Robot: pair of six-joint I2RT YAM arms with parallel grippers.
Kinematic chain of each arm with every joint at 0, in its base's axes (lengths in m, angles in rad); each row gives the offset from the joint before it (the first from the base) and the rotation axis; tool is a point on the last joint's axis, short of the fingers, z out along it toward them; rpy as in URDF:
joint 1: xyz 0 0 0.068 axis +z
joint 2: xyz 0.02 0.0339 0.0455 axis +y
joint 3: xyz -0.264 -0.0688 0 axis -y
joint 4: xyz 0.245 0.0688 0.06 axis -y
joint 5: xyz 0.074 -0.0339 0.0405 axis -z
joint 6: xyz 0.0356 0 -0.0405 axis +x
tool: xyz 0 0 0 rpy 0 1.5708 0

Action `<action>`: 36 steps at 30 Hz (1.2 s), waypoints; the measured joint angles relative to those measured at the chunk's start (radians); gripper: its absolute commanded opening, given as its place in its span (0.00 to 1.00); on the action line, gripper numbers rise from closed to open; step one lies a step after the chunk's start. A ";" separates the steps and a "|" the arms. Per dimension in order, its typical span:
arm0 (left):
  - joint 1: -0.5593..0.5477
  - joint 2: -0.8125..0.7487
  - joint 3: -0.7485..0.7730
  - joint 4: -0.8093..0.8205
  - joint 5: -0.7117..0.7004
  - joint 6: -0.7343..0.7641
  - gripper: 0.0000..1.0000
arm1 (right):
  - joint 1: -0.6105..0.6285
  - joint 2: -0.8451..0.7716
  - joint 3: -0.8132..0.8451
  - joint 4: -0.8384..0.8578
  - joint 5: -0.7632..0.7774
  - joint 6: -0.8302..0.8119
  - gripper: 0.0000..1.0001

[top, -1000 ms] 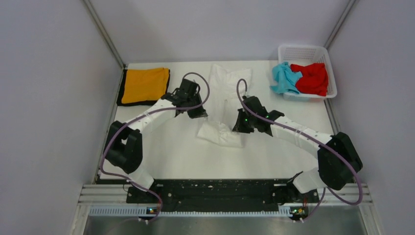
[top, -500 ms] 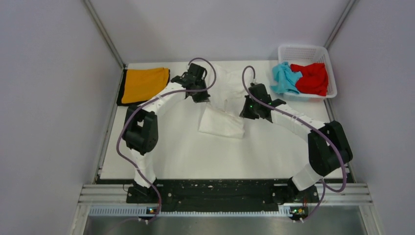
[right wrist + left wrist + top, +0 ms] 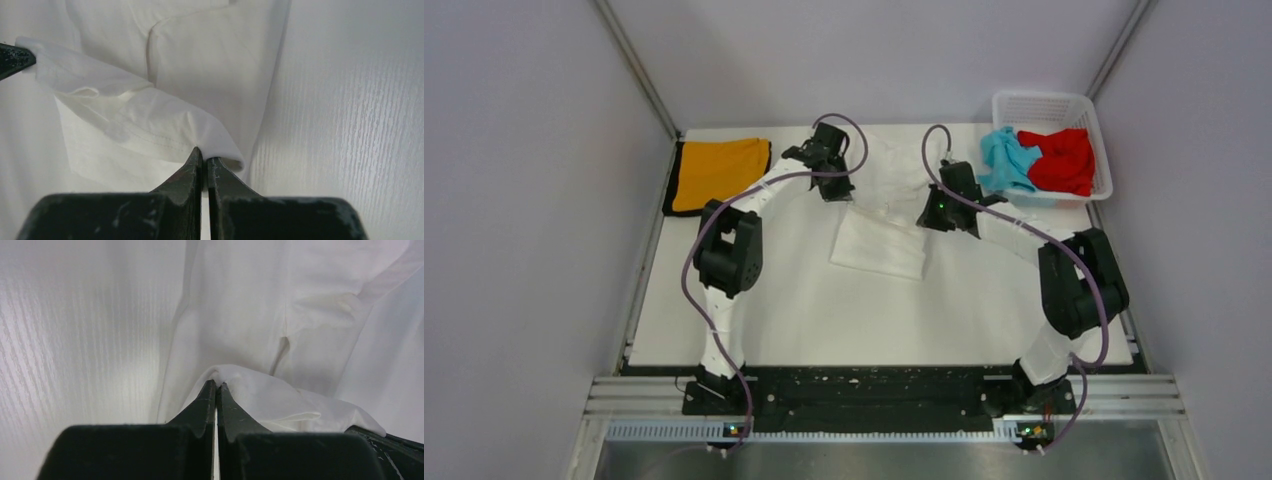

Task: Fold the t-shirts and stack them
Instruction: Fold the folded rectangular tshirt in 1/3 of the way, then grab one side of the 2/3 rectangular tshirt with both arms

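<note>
The large white t-shirt (image 3: 879,235) lies at the middle back of the table, its near part folded over toward the back. My left gripper (image 3: 837,190) is shut on its left hem corner (image 3: 235,377). My right gripper (image 3: 927,218) is shut on its right hem corner (image 3: 220,145). Both hold the hem a little above the cloth below. The orange t-shirt with black trim (image 3: 716,172) lies folded at the back left. The light blue t-shirt (image 3: 1007,160) and the red t-shirt (image 3: 1060,160) lie crumpled in the basket.
The white lattice basket (image 3: 1046,103) stands at the back right corner. Grey walls close in the table on the left, back and right. Both arms reach far toward the back, their cables looped above them.
Both grippers have carried the white t-shirt's near hem from the table's middle toward the back, folding the shirt over itself. Both arms have stretched out further.
</note>
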 measured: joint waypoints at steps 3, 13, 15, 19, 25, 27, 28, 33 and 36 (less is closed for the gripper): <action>0.002 0.023 0.023 0.000 0.000 0.006 0.12 | -0.018 0.034 0.014 0.009 -0.022 -0.008 0.07; 0.010 0.052 0.084 -0.026 -0.042 0.009 0.89 | -0.036 0.101 0.092 0.027 -0.046 -0.014 0.98; 0.011 0.044 0.081 -0.027 -0.051 0.009 0.94 | -0.036 0.100 0.101 0.031 -0.035 -0.016 0.99; 0.012 -0.022 0.003 -0.026 -0.057 0.011 0.96 | -0.037 0.060 0.071 0.030 -0.025 -0.018 0.99; 0.012 -0.214 -0.254 -0.024 -0.018 0.009 0.96 | -0.035 -0.119 -0.118 0.017 -0.070 0.003 0.99; 0.012 -0.269 -0.352 -0.031 -0.002 0.002 0.96 | -0.025 -0.177 -0.194 0.001 -0.087 0.018 0.99; 0.012 -0.286 -0.389 -0.020 0.006 -0.002 0.96 | -0.021 -0.198 -0.227 -0.007 -0.092 0.027 0.99; 0.012 -0.322 -0.543 0.007 0.055 -0.025 0.91 | 0.019 -0.232 -0.341 -0.019 -0.122 0.086 0.99; 0.012 -0.320 -0.570 0.018 0.072 -0.039 0.83 | 0.031 -0.235 -0.370 -0.014 -0.132 0.118 0.99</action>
